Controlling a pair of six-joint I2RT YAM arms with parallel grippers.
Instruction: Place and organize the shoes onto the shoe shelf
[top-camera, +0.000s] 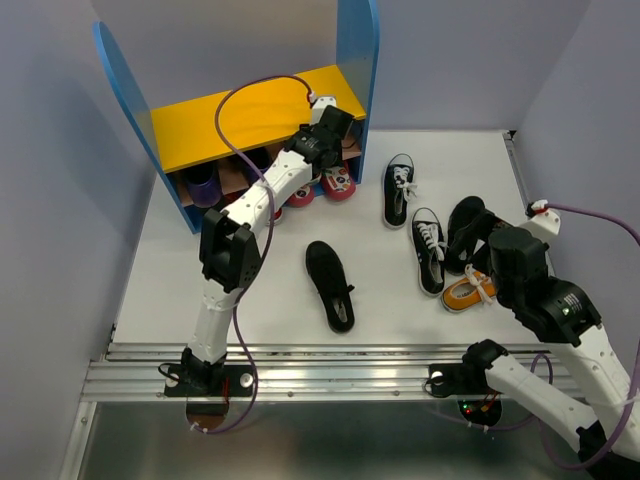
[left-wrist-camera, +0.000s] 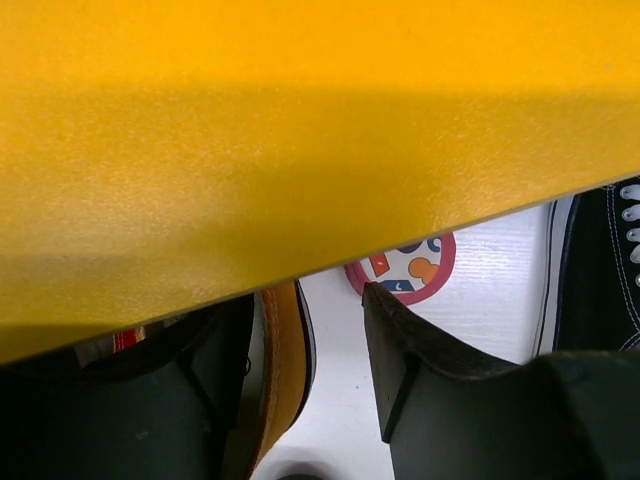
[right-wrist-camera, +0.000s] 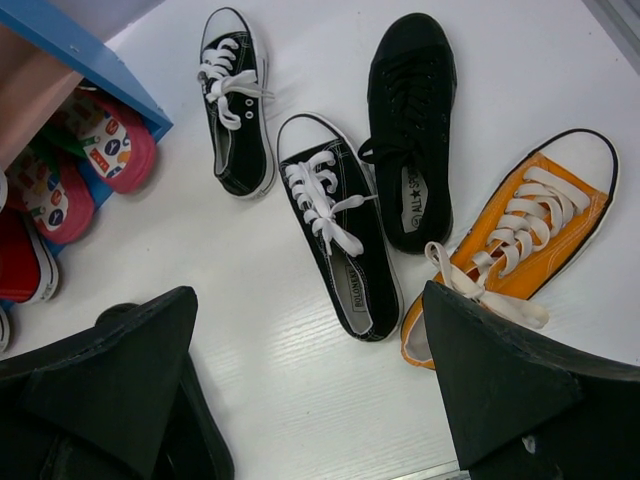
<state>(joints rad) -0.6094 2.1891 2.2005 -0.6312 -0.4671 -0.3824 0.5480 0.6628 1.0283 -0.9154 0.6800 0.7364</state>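
The left gripper (left-wrist-camera: 305, 305) has its jaws parted, gripping nothing. It sits just below the yellow top board (left-wrist-camera: 300, 150) at the right end of the shoe shelf (top-camera: 357, 60). The edge of an orange shoe (left-wrist-camera: 283, 370) lies against the finger on the left of the wrist view. Bare white tabletop (top-camera: 170, 290) shows between that shoe and the other finger. Pink patterned shoes (top-camera: 338, 183) poke out of the lower tier nearby.

The right gripper (right-wrist-camera: 310, 292) hangs above the tabletop with its jaws spread wide and empty. Below and ahead of it lie two black canvas sneakers (right-wrist-camera: 335, 235) with white laces, an all-black shoe (right-wrist-camera: 410, 130) and an orange sneaker (right-wrist-camera: 520, 240), close together. A second all-black shoe (top-camera: 330, 285) lies alone near the tabletop's middle, well apart from the shelf.
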